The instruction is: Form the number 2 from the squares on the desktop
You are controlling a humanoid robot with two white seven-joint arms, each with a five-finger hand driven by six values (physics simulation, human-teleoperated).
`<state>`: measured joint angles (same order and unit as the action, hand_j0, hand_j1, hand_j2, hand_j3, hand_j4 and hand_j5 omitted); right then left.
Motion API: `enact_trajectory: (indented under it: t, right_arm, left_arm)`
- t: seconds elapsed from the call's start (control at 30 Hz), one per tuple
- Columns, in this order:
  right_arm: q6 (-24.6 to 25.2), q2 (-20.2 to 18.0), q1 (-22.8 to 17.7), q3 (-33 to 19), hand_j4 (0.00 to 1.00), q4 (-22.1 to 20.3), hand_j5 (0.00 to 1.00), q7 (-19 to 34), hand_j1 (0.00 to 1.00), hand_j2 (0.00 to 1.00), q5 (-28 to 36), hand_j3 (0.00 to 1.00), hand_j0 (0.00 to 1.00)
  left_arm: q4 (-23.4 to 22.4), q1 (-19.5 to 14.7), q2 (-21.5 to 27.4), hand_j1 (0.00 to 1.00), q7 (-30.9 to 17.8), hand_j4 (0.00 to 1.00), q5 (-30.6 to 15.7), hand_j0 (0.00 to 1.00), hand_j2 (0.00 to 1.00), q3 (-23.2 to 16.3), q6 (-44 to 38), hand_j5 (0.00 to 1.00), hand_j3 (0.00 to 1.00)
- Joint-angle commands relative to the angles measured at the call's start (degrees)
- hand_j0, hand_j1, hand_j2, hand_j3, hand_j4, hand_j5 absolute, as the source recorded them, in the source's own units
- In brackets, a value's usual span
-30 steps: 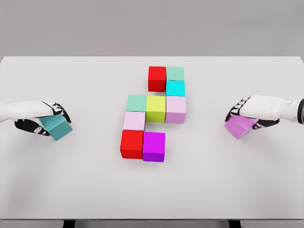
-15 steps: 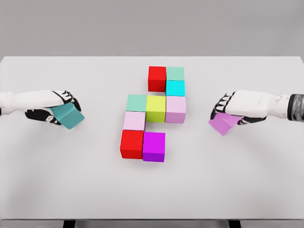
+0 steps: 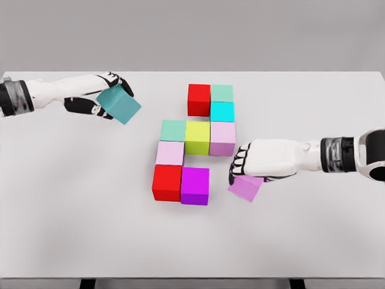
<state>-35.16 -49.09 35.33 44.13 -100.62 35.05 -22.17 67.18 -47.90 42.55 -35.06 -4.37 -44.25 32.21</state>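
Note:
Several coloured cubes sit grouped mid-table: a red cube (image 3: 199,99) and mint cube (image 3: 222,93) at the top, a cyan cube (image 3: 222,111), then a mint, yellow-green (image 3: 197,136) and pale pink row, a pale pink cube (image 3: 170,153), and a red (image 3: 167,182) and magenta cube (image 3: 195,185) at the bottom. My left hand (image 3: 108,96) is shut on a teal cube (image 3: 119,104), held tilted to the upper left of the group. My right hand (image 3: 243,171) is shut on a violet cube (image 3: 245,188), just right of the magenta cube.
The white table (image 3: 72,211) spans the view, its front edge near the bottom and its far edge behind the cubes. Both forearms reach in from the sides.
My left hand carried the teal cube up and to the right, toward the top of the group. My right hand brought the violet cube left and down, close to the magenta cube.

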Motion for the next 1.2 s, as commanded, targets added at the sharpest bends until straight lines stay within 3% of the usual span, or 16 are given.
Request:
enact_trajectory:
  t: [0.0, 0.3, 0.4, 0.47, 0.5, 0.77, 0.83, 0.97, 1.03, 1.17]
  right_arm:
    - [0.2, 0.5, 0.0, 1.9, 0.58, -0.1, 0.58, 0.0, 0.58, 0.58, 0.3, 0.58, 0.58]
    - [0.2, 1.5, 0.9, 2.5, 0.65, -0.1, 0.65, 0.0, 0.65, 0.65, 0.3, 0.65, 0.65]
    - [0.2, 1.7, 1.3, 2.9, 0.68, -0.1, 0.68, 0.0, 0.68, 0.68, 0.3, 0.68, 0.68]
    - [0.2, 1.6, 1.4, 2.9, 0.83, -0.1, 0.83, 0.0, 0.83, 0.83, 0.3, 0.83, 0.83]
    - [0.2, 1.6, 1.7, 2.9, 1.0, -0.1, 1.0, 0.0, 1.0, 1.0, 0.2, 1.0, 1.0]
    - [0.2, 1.1, 3.4, 2.2, 1.0, 0.0, 1.0, 0.0, 1.0, 1.0, 0.2, 1.0, 1.0]
    - [0.2, 0.7, 3.7, -0.4, 1.0, 0.3, 1.0, 0.0, 1.0, 1.0, 0.5, 1.0, 1.0]
    - [0.2, -5.7, 4.4, -1.4, 1.0, 0.2, 1.0, 0.0, 1.0, 1.0, 0.8, 1.0, 1.0]
    - [0.2, -9.6, 4.5, -1.4, 1.0, 0.1, 1.0, 0.0, 1.0, 1.0, 4.3, 1.0, 1.0]
    - [0.2, -13.8, 3.9, -0.4, 1.0, 0.0, 1.0, 0.0, 1.0, 1.0, 4.2, 1.0, 1.0]
  left_arm:
    - [-3.2, 0.0, -3.5, 0.32, 0.1, 0.32, 0.9, 0.32, 0.32, -0.2, -2.2, 0.32, 0.32]
    - [-12.0, -4.9, -13.1, 0.3, 0.1, 0.3, 8.6, 0.3, 0.3, -0.1, -10.1, 0.3, 0.3]
    - [-15.2, -5.7, -16.0, 0.29, 0.1, 0.29, 8.8, 0.29, 0.29, -0.2, -11.8, 0.29, 0.29]
    - [-18.2, -7.4, -17.5, 0.29, 0.1, 0.29, 8.7, 0.29, 0.29, -0.1, -11.8, 0.29, 0.29]
    - [-18.9, -7.6, -18.0, 0.28, 0.1, 0.28, 8.7, 0.28, 0.28, 0.0, -11.8, 0.28, 0.28]
    - [-22.1, -7.9, -22.6, 0.27, 0.1, 0.27, 9.3, 0.27, 0.27, -0.3, -14.6, 0.27, 0.27]
    - [-23.9, -8.4, -23.1, 0.27, 0.2, 0.27, 10.3, 0.27, 0.27, -0.3, -14.8, 0.27, 0.27]
    - [-28.0, -9.2, -24.9, 0.26, 2.1, 0.26, 10.9, 0.26, 0.26, 0.0, -14.9, 0.26, 0.26]
    - [-28.2, -9.3, -25.8, 0.26, 2.1, 0.26, 11.0, 0.26, 0.26, 0.2, -14.8, 0.26, 0.26]
    - [-28.2, -9.4, -26.5, 0.26, 2.1, 0.26, 10.9, 0.26, 0.26, 0.2, -14.7, 0.26, 0.26]
